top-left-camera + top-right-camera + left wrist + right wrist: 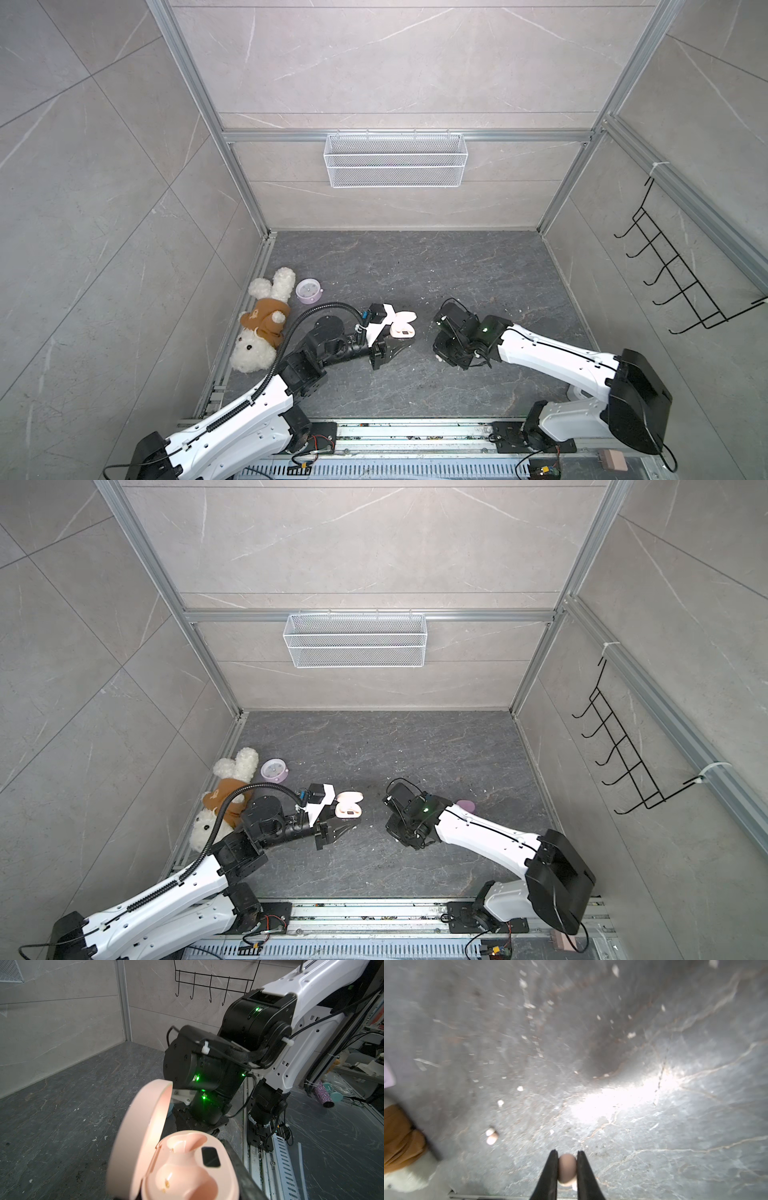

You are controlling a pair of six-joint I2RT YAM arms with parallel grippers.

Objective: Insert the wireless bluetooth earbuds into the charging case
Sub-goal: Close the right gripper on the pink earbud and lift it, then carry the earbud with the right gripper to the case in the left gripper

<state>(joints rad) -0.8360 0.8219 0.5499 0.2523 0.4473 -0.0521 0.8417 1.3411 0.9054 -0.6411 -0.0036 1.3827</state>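
- Peach-pink earbud (566, 1167) is pinched between the two black fingers of the right claw (567, 1151), which is closed on it, tips pointing down at the dark stone counter (654, 1136). The bud is held clear of the surface.
- A second earbud (492, 1136), peach-pink with a pale tip, lies loose on the counter near that claw.
- The left claw (404, 337) is clamped on the charging case (187, 1167), a peach-pink oval with its lid (143, 1126) hinged up and its two sockets empty. One black finger runs along its side in the left wrist view.
- In both top views the case sits between the two arms, apart from the right claw.
- A lilac case (465, 805) peeks out beside the right arm.
- Farther left lie a plush rabbit (266, 324) in a brown top and a small lilac clock (309, 289).
- A white wire basket (395, 160) hangs on the back wall, and a black hook rack (681, 270) on the right wall.
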